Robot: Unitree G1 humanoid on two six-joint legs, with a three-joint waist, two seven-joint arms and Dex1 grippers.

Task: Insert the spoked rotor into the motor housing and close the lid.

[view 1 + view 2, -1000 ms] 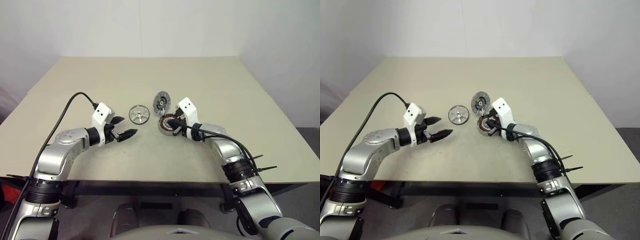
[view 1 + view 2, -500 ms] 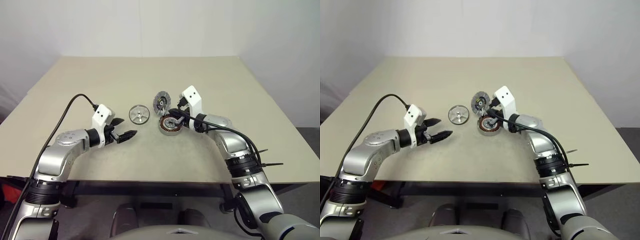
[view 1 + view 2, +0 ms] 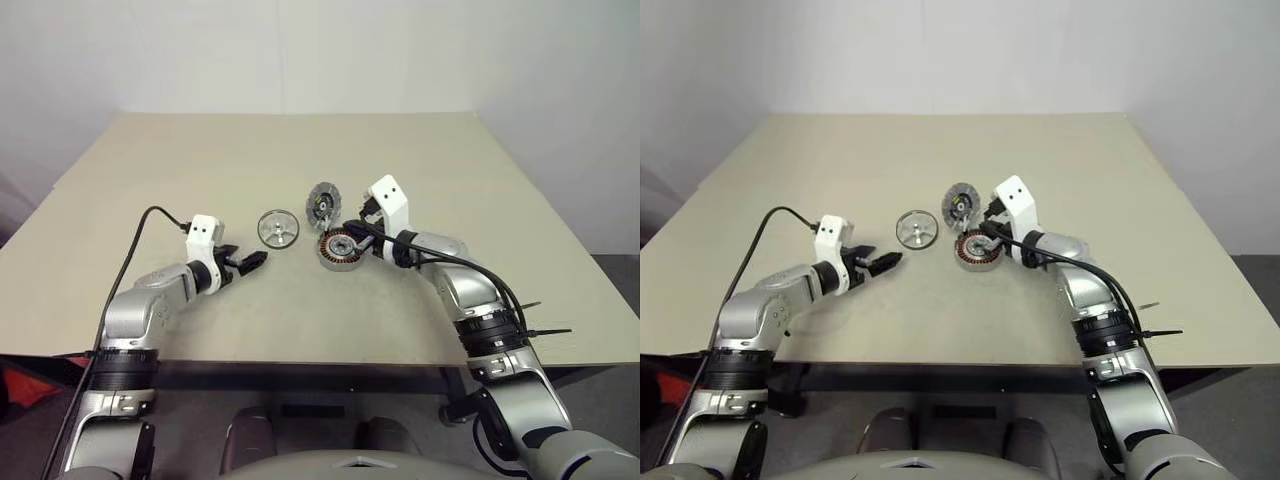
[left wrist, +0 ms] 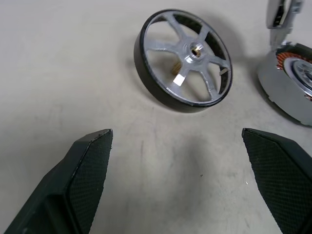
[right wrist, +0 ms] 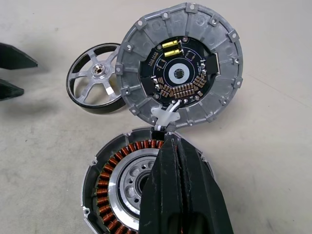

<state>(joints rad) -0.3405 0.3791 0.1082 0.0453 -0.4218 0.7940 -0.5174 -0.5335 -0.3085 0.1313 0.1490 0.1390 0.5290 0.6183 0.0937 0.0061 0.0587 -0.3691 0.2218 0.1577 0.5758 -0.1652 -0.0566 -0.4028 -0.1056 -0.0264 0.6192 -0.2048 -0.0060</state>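
Left claw [image 4: 175,161] had dropped lower toward bench [image 3: 200,170], fingers spread wide, empty, spoked rotor [image 3: 278,228] flat just ahead. Right claw [image 5: 178,146] had lifted off motor housing [image 3: 341,248], fingers pressed together, empty. Lid [image 3: 324,200] stood tilted open behind housing.

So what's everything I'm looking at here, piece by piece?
spoked rotor: one, silver spokes with a black rim, lying flat on the table, apart from the housing, on its left.
motor housing: one, grey with copper windings around a silver centre, open, near the table's middle.
lid: one, grey with a black circuit board at its centre, swung open and standing up at the housing's far edge, joined to it.
table: one, beige, carrying all the parts.
left tool: one, black fingers, open, pointed at the rotor and short of it.
right tool: one, black fingers, shut, over the open housing just below the lid.
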